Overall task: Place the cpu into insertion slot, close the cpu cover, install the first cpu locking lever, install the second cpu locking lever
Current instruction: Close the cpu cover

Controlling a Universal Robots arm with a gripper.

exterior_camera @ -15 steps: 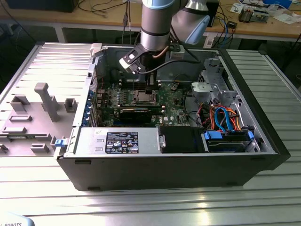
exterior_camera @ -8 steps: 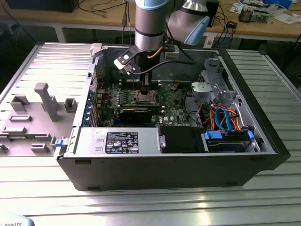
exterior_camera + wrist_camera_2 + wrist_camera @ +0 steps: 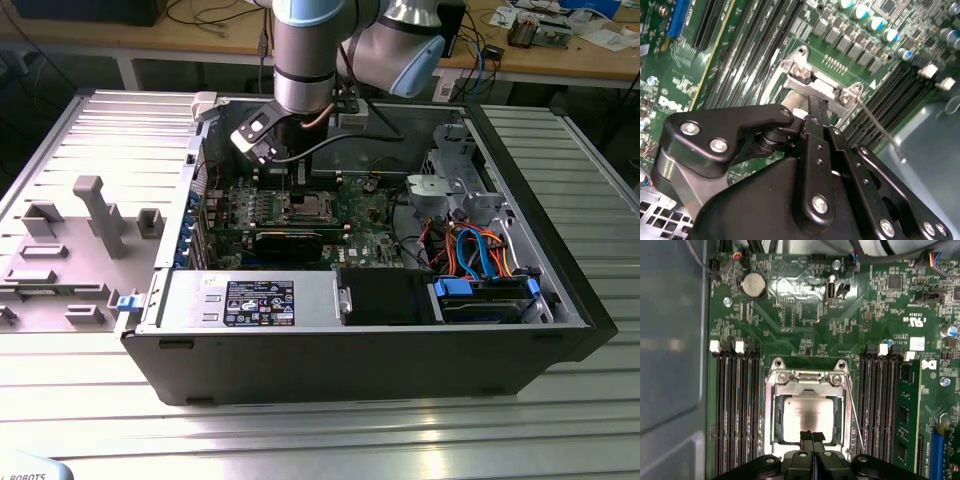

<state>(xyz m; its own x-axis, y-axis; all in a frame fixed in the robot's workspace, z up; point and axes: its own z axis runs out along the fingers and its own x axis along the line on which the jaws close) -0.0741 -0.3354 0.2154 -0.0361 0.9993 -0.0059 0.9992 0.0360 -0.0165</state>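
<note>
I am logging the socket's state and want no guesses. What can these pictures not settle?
First wrist view: the claw hides the near edge of the cpu and cpu cover; what its tips touch is unclear.
Same view: the locking lever has its lower end behind the claw.
Second wrist view: the claw's body hides the cpu.
Exterior view: the insertion slot is too small to judge the cover.

A ribbed metal table (image 3: pixel 300 440) carries an open computer case (image 3: pixel 350 370) and grey fixtures (image 3: pixel 95 210).
</note>
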